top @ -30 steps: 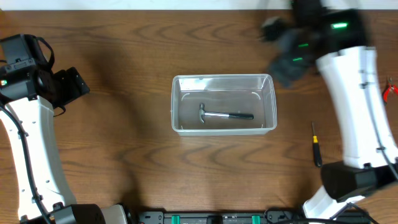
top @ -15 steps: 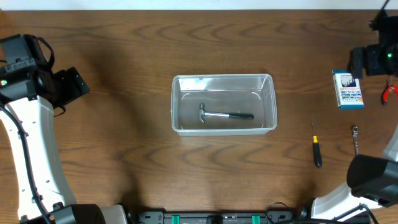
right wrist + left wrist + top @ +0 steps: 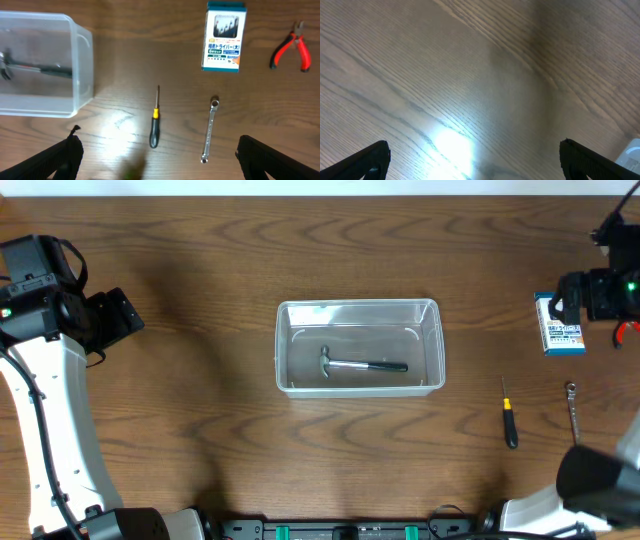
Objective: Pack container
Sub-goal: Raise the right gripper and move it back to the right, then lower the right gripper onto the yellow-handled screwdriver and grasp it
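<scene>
Right gripper (image 3: pixel 160 159) had its jaws spread wide and empty, above the table. Nearest below it were the screwdriver (image 3: pixel 154 120) and wrench (image 3: pixel 209 131), both thin and flat on the wood. Risk: fingers scrape the table or skid off and the tool rolls away. Box (image 3: pixel 225 36) and pliers (image 3: pixel 290 46) lay farther off. Container (image 3: pixel 82 75) sat at table centre, well apart to this gripper's left, with the hammer (image 3: pixel 35 67) inside. Left gripper (image 3: pixel 475 161) was also wide and empty, container well to its right.
</scene>
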Robot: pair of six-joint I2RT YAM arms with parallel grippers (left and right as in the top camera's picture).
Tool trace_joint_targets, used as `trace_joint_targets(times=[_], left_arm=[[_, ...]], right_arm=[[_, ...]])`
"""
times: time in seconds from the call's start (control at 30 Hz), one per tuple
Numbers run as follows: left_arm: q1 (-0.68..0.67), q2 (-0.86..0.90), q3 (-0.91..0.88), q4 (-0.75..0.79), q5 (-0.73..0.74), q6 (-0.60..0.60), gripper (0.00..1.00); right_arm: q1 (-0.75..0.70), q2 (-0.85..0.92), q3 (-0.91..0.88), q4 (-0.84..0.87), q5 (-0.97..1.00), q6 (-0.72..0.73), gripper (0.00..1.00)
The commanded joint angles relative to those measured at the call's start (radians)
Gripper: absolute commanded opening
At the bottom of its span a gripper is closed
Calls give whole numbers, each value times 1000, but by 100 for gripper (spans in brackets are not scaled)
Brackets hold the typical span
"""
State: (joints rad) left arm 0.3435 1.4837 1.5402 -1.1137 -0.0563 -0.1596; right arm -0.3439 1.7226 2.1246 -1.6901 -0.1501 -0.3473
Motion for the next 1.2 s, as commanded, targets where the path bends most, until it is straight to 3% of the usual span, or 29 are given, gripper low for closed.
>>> trace_joint_targets(times=[0.0,0.23,0.47,0.63,0.8,1.17], left_arm=[[2,-8,16,0,-8,6,98],[2,-8,16,0,-8,6,98],[2,-8,16,0,-8,6,98],[2,-8,16,0,-8,6,98],[2,-8,16,0,-8,6,98],[2,-8,16,0,-8,6,98]], right_arm=[[5,-139,-51,-8,-26,47,99],[4,-457,-320,45,-23,132,99],[4,-644,-710,328,-23,221,99],[4,-598,-891,469,87,219,99],[5,-464,-913,427,219,219,99],[31,-258,-919,370,198,180,99]])
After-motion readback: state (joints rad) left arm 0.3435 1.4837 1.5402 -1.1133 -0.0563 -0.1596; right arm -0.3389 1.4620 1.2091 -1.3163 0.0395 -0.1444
